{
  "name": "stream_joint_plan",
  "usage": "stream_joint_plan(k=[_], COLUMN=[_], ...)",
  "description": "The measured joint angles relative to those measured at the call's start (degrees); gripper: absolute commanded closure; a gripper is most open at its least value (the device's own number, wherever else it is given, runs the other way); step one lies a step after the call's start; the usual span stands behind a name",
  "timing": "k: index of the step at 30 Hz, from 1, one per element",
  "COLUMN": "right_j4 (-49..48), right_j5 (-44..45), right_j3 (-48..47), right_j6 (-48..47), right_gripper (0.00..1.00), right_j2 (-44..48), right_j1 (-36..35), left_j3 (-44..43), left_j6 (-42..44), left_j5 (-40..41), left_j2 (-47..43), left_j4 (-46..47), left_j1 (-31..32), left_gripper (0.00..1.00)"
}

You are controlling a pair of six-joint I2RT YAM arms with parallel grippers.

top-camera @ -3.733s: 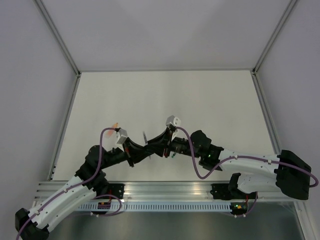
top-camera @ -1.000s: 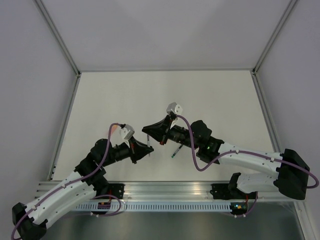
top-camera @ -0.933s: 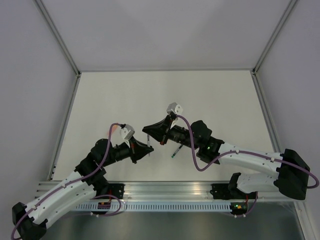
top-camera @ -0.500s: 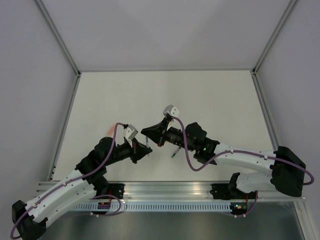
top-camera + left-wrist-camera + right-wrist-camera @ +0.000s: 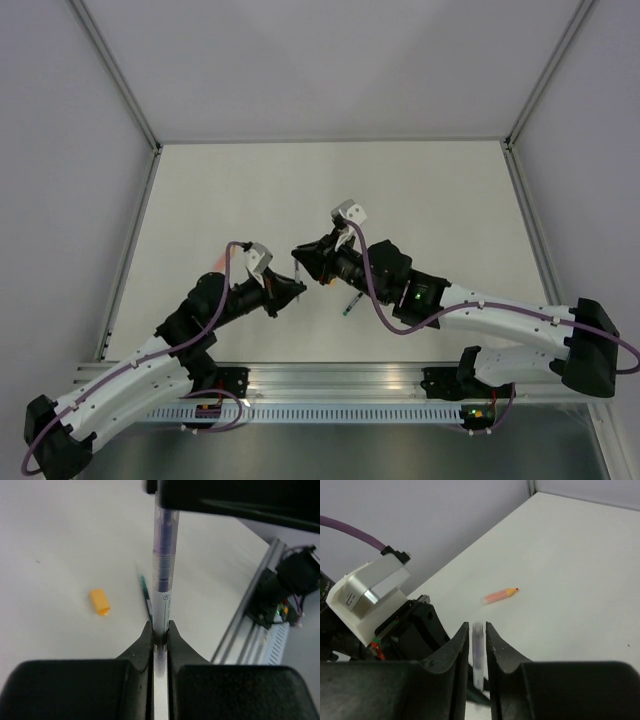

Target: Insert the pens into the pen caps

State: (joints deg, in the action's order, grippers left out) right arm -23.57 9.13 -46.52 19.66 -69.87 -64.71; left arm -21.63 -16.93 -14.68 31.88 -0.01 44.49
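Right arm backing away after seating: left gripper (image 5: 160,626) clamps clear purple-cored pen (image 5: 163,580); right gripper (image 5: 477,628) straddles translucent tubular cap (image 5: 478,652) coaxially, letting go.

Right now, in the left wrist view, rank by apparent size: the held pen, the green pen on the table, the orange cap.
1. held pen, though nearness to the camera inflates it.
2. green pen, thin and farther off.
3. orange cap, clearly shortest.
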Motion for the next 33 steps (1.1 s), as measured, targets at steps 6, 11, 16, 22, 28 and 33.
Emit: stream_joint_plan(k=[6, 11, 16, 22, 28, 33], right_j4=[17.8, 25.0, 33.6, 42.1, 48.1, 47.5], right_j5=[11.5, 18.9, 24.4, 23.8, 23.3, 21.9], right_j3=[-11.0, -15.6, -12.8, -1.5, 1.9, 1.6], right_j6=[0.2, 0.9, 6.6, 14.8, 21.8, 23.7], right_gripper=[0.44, 0.45, 0.47, 0.45, 0.46, 0.47], right_j2=[0.1, 2.0, 6.8, 1.3, -9.9, -13.6], right_j1=[0.0, 4.1, 6.8, 8.2, 8.2, 8.2], left_j3=[1.1, 0.1, -4.7, -8.6, -8.5, -8.4], left_j6=[-2.8, -4.2, -6.6, -11.5, -15.4, -17.5], left_j5=[8.3, 10.2, 11.9, 16.8, 18.4, 18.5], left_j2=[3.0, 9.9, 19.9, 30.7, 36.9, 40.3], left_j4=[12.8, 13.0, 6.6, -1.0, -4.2, -4.0], left_j1=[-2.0, -2.0, -2.0, -2.0, -2.0, -2.0], left_gripper=[0.98, 0.98, 0.98, 0.98, 0.98, 0.98])
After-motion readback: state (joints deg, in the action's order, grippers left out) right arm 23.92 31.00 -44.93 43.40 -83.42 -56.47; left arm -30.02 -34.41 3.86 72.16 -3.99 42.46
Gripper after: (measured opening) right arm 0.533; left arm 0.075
